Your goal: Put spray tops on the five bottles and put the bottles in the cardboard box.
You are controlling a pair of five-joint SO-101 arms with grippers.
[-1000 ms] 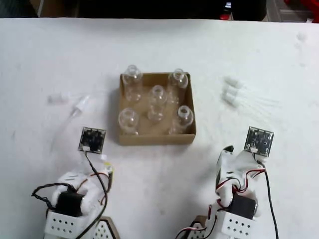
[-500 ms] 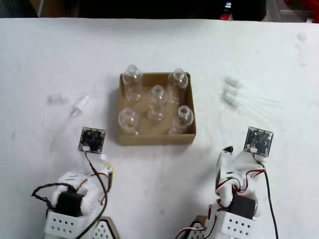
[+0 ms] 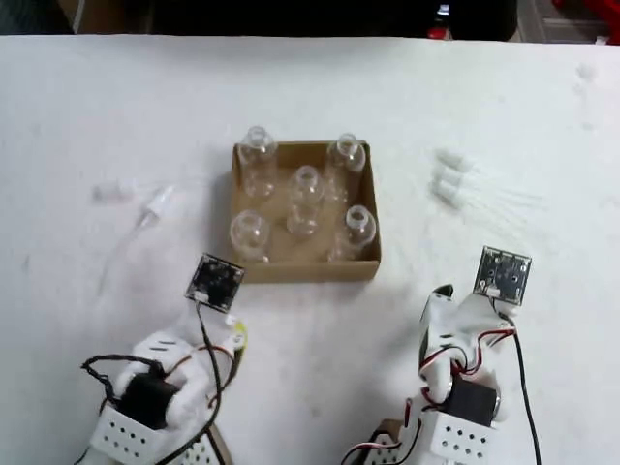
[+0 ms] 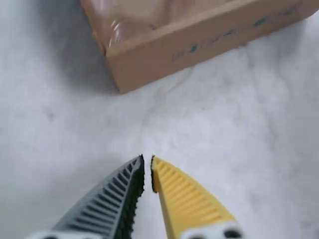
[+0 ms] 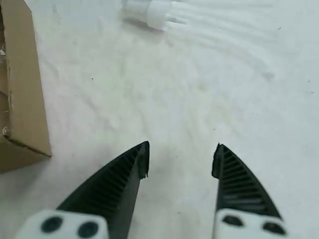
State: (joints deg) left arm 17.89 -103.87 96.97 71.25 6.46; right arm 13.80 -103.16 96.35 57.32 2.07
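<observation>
On the left side of the white bench we see two spray tops lying flat, well apart from the cardboard box. Nearer to us is the left arm, and it points at the near left corner of the box. The left tool has a grey finger and a yellow finger. They are pressed together, with nothing between them. The tool hangs over bare bench, close to that corner of the box. The cardboard box sits in the middle of the bench. The five bottles stand upright inside it, one in each corner and one in the middle. They are clear, and their mouths are open. To the right of the box, a little way off, a small bunch of other spray tops lies on the bench, with thin tubes pointing to the right. Nearer to us on the right is the right arm. The right tool has two black fingers. They are wide apart and hold nothing. It hangs over bare bench, with the box's right wall beside it and the bunch of spray tops farther off.
</observation>
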